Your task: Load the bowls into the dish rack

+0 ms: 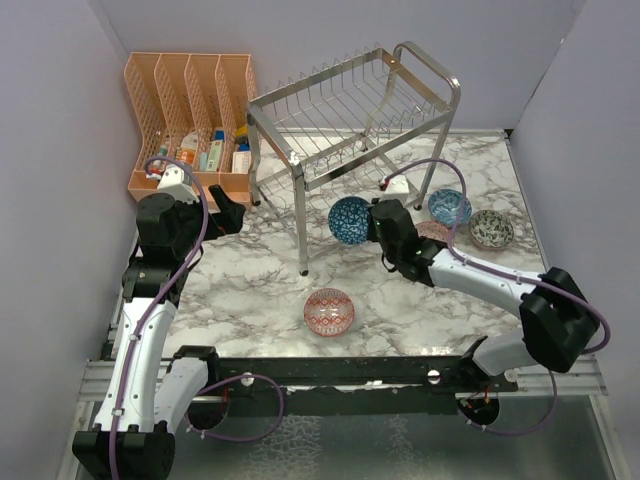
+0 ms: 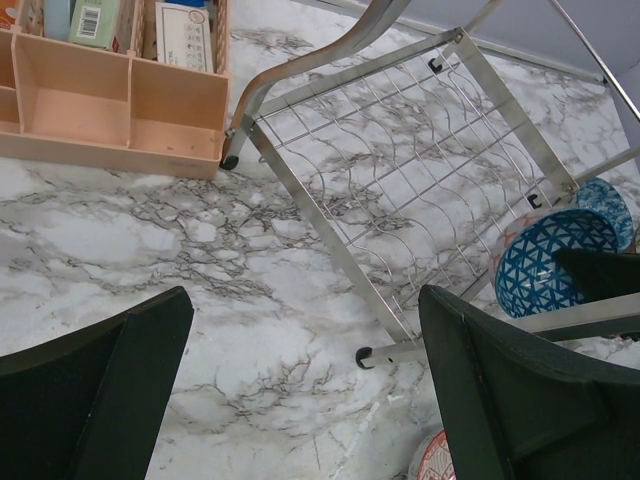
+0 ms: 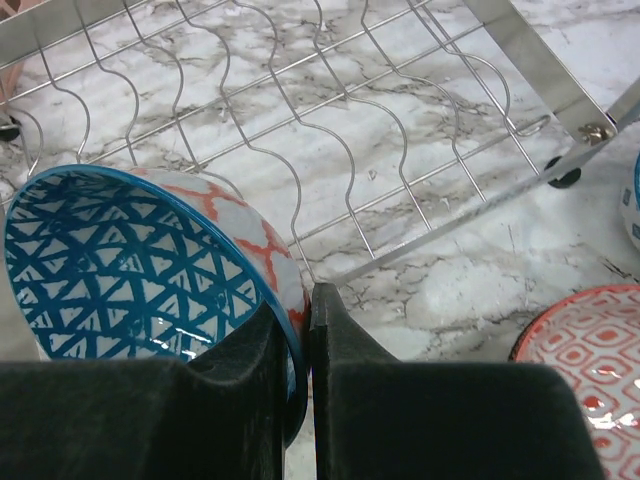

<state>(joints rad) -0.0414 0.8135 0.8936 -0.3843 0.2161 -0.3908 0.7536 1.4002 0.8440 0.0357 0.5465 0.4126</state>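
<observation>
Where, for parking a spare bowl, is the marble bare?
Bare marble lies between the left arm and the red-pink bowl, and between that bowl and the right arm. Crowded: right of the dish rack, where three bowls cluster beside the right gripper, shut on the dark-blue bowl.

The dish rack [image 1: 352,118] stands at the back of the bench [image 1: 250,290], so let's place everything from there. Just beside the rack's left end sits the slotted organiser [image 1: 190,110]. In front of the rack, between its two near legs, the tilted bowl [image 1: 349,219] has its rim pinched between the right fingers [image 3: 430,420]. Off the rack's right end, the inner bowl [image 1: 449,205] comes first. The outer bowl [image 1: 491,228] is beyond it, and the half-hidden bowl [image 1: 436,232] is tucked behind the right arm. Well in front of the rack, the lone bowl [image 1: 329,311] lies flat. The left fingers [image 2: 520,390] hang spread near the rack's front-left leg, touching nothing.
</observation>
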